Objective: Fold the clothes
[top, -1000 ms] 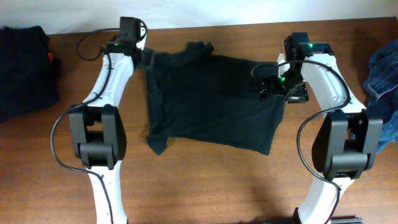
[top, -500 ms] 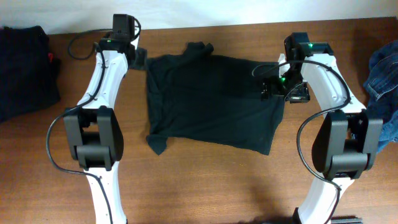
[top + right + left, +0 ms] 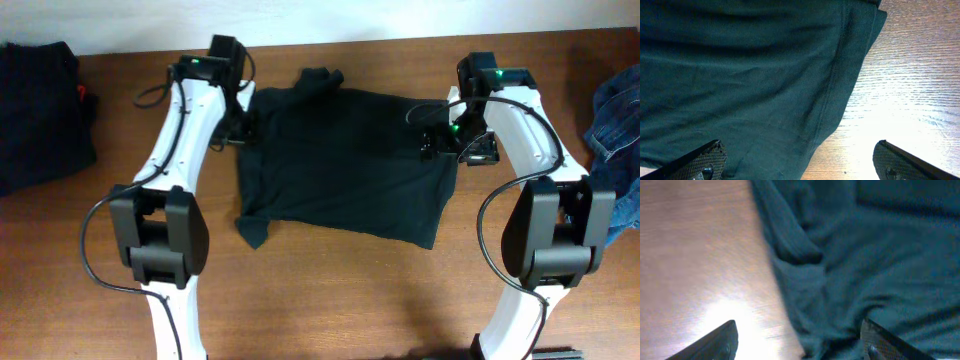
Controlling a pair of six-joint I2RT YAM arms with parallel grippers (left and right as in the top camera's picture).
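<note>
A black T-shirt [image 3: 340,165] lies spread on the wooden table [image 3: 330,300], with a sleeve bunched at its top edge and a corner drooping at the lower left. My left gripper [image 3: 240,122] hovers over the shirt's upper left edge. In the left wrist view it [image 3: 800,347] is open, with rumpled shirt [image 3: 855,265] and bare wood between its fingers [image 3: 717,342]. My right gripper [image 3: 458,148] is over the shirt's right edge. In the right wrist view it [image 3: 802,167] is open wide, with the hem [image 3: 832,100] running between its fingertips [image 3: 697,162].
A pile of dark clothes [image 3: 40,110] with a red spot lies at the table's far left. Blue denim [image 3: 615,120] lies at the far right edge. The table's back edge meets a white wall just behind both arms.
My left arm moved slightly to the back left, off the shirt, then came back right and forward over the shirt's upper left edge. The right arm and the shirt have not moved.
</note>
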